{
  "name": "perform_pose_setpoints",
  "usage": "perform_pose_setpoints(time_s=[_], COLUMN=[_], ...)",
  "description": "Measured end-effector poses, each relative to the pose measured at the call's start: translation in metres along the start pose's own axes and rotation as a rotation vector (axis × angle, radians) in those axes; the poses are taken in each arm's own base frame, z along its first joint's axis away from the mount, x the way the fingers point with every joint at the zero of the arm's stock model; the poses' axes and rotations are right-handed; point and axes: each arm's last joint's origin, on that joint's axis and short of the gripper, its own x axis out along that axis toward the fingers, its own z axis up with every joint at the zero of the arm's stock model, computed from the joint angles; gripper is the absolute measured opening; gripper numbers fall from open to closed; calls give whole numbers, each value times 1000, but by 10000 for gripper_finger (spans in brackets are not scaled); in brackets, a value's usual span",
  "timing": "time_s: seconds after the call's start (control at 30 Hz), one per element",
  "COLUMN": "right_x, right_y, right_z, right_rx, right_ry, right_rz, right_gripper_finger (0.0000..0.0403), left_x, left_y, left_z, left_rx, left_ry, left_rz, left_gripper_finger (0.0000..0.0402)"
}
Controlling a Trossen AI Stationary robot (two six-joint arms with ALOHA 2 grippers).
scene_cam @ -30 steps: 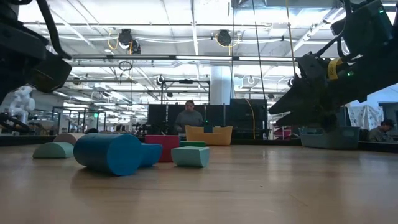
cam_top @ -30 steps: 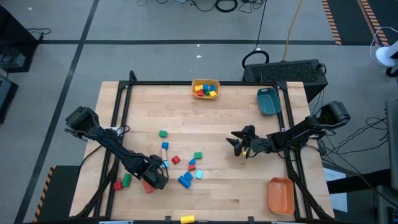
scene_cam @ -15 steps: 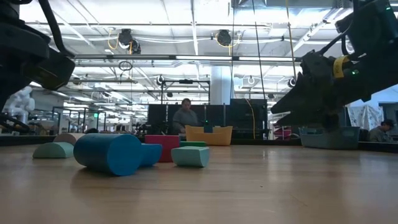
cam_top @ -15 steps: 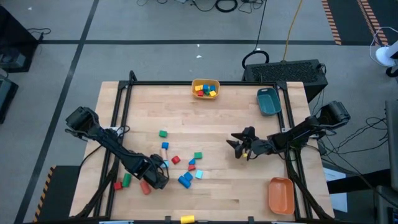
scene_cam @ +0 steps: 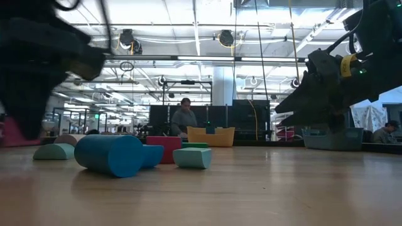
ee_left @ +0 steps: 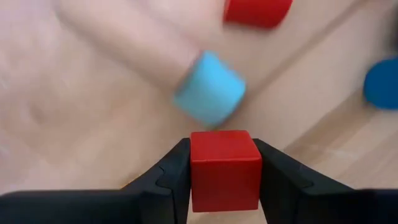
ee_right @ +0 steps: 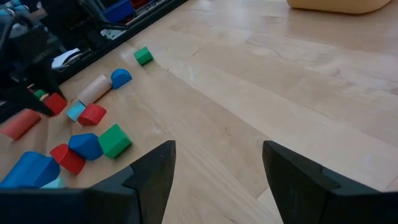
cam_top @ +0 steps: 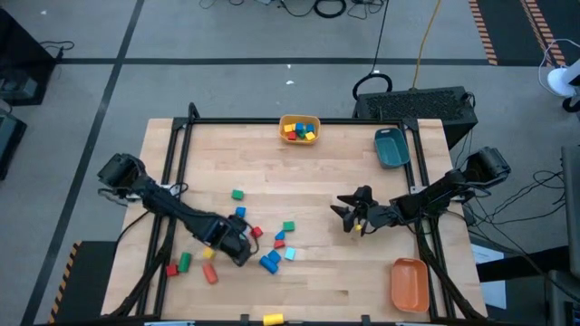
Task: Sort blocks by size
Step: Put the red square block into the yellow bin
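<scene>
red cube [ee_left: 224, 168] | cyan cylinder [ee_left: 209, 88] | yellow bin [cam_top: 299, 129] | orange bin [cam_top: 409, 283]

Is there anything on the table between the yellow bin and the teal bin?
No, in the high view only bare wood separates the yellow bin from the teal bin.

Motion is smearing the left arm [scene_cam: 44, 56] into a dark blur in the low view, hiding its gripper there. In the left wrist view the table [ee_left: 74, 93] is streaking, a red block [ee_left: 258, 11] and a blue block [ee_left: 382, 84] are running off the picture's edge. The blocks in the yellow bin [cam_top: 300, 129] are showing too small to sort by shape from above.
</scene>
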Motion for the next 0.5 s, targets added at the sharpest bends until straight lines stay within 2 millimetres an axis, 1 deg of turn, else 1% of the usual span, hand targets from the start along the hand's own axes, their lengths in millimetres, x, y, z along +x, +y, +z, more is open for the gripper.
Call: perform_pose_setpoints(time_s=[0.2, 0.37, 0.5], right_x=[0, 0, 0], right_y=[0, 0, 0], right_z=[0, 0, 0], right_rx=[3, 3, 4], right_ry=[-2, -3, -3], right_rz=[3, 3, 3], right_gripper_finger=[228, 228, 228], left_x=[-10, -19, -30], left_y=[5, 18, 28], left_z=[44, 86, 121], left_rx=[107, 168, 203], left_ry=[-57, -110, -181], left_rz=[2, 2, 2], left_gripper_finger=[139, 139, 139])
